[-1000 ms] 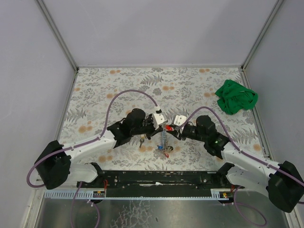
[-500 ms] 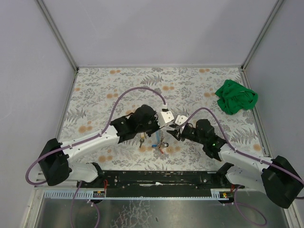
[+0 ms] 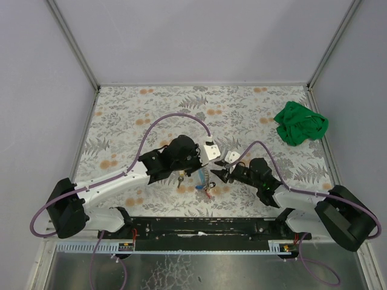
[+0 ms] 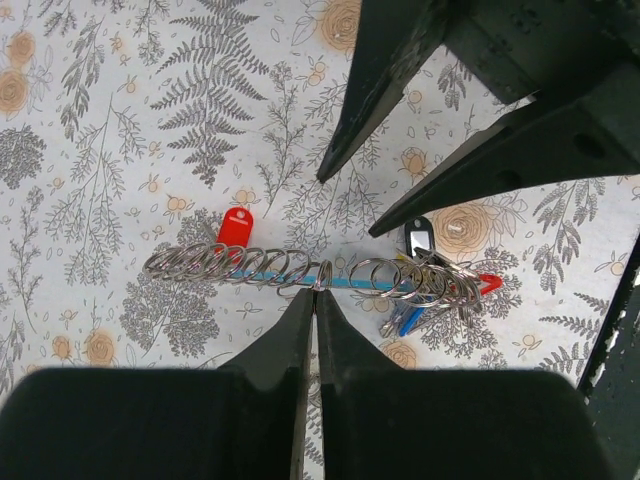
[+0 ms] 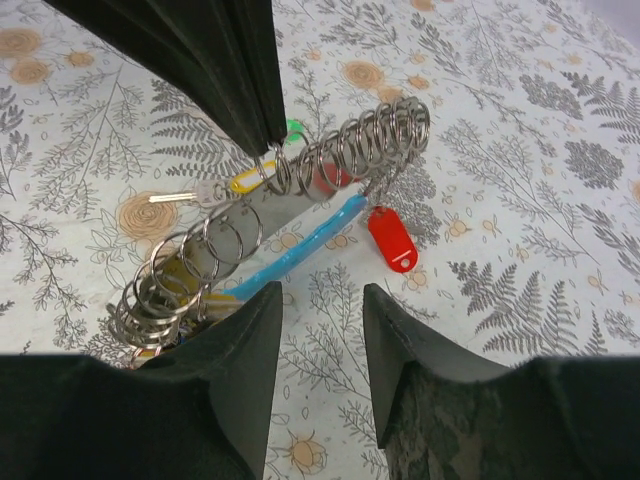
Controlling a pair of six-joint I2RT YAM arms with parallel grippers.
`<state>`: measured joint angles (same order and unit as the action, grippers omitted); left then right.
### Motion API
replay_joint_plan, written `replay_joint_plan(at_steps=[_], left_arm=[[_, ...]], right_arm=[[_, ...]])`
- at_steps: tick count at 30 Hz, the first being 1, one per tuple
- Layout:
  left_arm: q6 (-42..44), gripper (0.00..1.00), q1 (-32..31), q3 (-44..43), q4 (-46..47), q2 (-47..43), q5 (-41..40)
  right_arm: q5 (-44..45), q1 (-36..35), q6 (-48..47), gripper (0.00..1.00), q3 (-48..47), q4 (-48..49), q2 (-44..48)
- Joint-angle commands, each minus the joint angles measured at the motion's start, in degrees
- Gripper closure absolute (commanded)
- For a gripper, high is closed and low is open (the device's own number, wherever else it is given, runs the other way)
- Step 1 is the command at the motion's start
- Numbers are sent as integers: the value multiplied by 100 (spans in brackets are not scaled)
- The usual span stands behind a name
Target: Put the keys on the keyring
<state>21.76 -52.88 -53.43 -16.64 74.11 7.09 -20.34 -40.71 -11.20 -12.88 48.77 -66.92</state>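
left gripper pinched shut on the keyring chain mid-span. right gripper spread apart just beside it, holding nothing. yellow key near the pinch.

Steel keyring chain slants upward; yellow-capped key lies flat behind it, green-capped key just beyond.

My bench wears a fern-and-flower print. A crumpled green cloth lies at two o'clock. Around seven o'clock lie a yellow-headed key and a green-headed key; a red tag and one end of a ring chain rest near six.
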Motion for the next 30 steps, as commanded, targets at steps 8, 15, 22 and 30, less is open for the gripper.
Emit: replay_joint_plan(at_steps=[8, 15, 22, 30], left_arm=[[162, 100, -19, -28, 311, -144, 432], [182, 100, -18, -36, 311, -152, 599], [234, 100, -27, -4, 226, -245, 594], [340, 100, -26, -57, 164, -210, 500]], right_arm=[[-650, 26, 509, 55, -223, 2133, -762], [-572, 28, 806, 55, -195, 2842, -1154], [711, 255, 1602, 61, -128, 2759, -1123], [427, 476, 1349, 60, -32, 1597, -333]])
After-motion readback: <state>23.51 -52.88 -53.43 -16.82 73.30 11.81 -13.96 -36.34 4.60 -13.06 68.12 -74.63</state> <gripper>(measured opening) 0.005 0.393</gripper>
